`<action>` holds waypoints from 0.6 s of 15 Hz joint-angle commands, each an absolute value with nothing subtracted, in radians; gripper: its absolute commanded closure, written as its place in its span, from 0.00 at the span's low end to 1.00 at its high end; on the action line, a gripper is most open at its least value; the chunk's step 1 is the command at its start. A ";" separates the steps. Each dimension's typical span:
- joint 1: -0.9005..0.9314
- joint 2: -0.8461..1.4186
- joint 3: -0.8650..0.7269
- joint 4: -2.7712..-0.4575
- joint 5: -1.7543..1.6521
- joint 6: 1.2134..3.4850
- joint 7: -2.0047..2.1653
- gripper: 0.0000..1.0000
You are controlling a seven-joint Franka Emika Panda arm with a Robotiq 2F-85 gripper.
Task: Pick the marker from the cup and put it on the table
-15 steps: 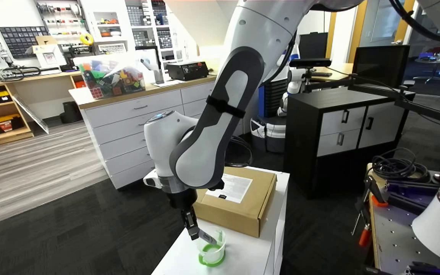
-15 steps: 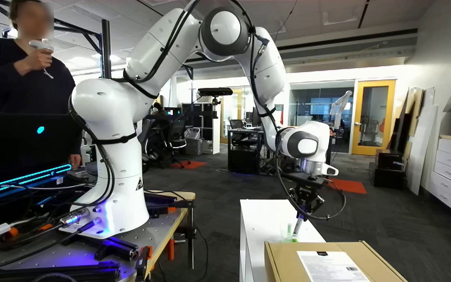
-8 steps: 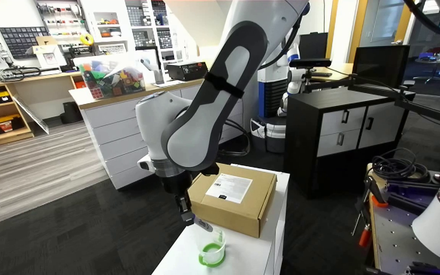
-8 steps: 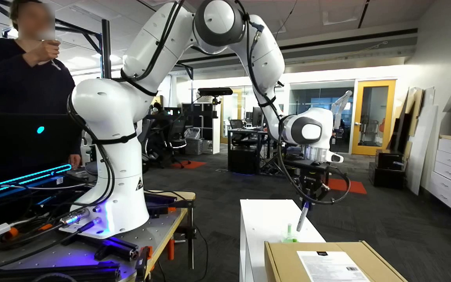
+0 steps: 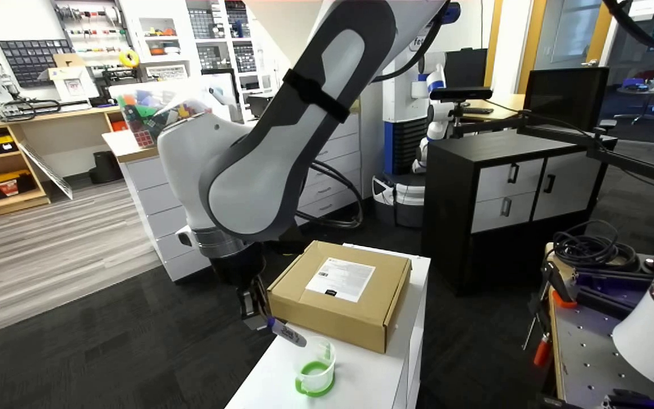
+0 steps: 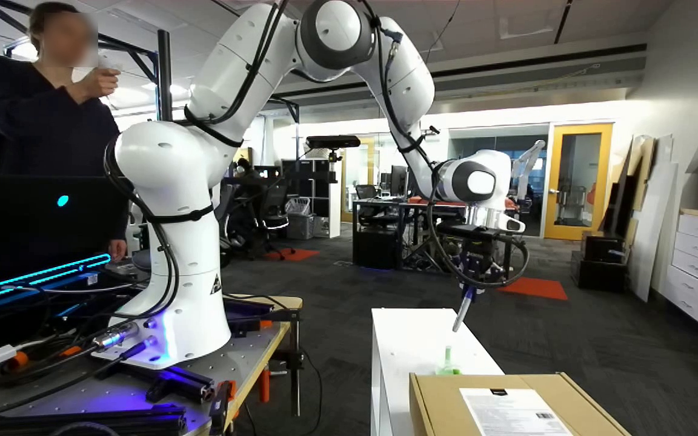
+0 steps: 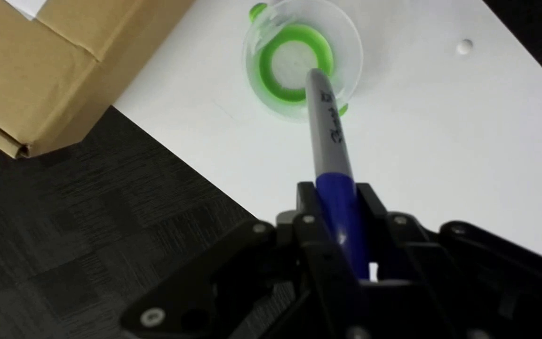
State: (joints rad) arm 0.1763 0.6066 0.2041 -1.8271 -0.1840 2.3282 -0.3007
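The marker [image 7: 330, 127] is grey with a blue cap and dark lettering. My gripper [image 7: 335, 192] is shut on its blue cap, and the grey end points away, tilted. In both exterior views the gripper [image 5: 260, 322] [image 6: 471, 292] holds the marker [image 5: 288, 333] [image 6: 462, 312] above the cup, with its low end out of it. The cup [image 5: 315, 378] is clear with a green ring base and green handle. It stands upright on the white table [image 5: 364, 378]. In the wrist view the cup [image 7: 294, 33] lies beyond the marker's end. The box hides part of the cup [image 6: 448, 366] in an exterior view.
A brown cardboard box [image 5: 327, 318] lies on the table beside the cup; it also shows in the wrist view [image 7: 54, 70]. A small white round bit [image 7: 464, 46] sits near the table edge. A black cabinet [image 5: 449, 187] stands behind. A person [image 6: 40, 121] stands beyond the robot base.
My gripper has risen and pulled back with the marker in it. The marker's low end was in the cup one second ago and is now above it. The cup has not moved.
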 commanded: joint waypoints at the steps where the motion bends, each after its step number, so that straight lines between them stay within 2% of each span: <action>1: 0.218 0.630 0.208 -1.759 -0.146 2.221 -0.235 0.93; 9: 0.292 0.783 0.231 -1.646 -0.097 2.119 -0.179 0.93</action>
State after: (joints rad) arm 0.2700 0.7208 0.2262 -1.7187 -0.1183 2.1814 -0.2090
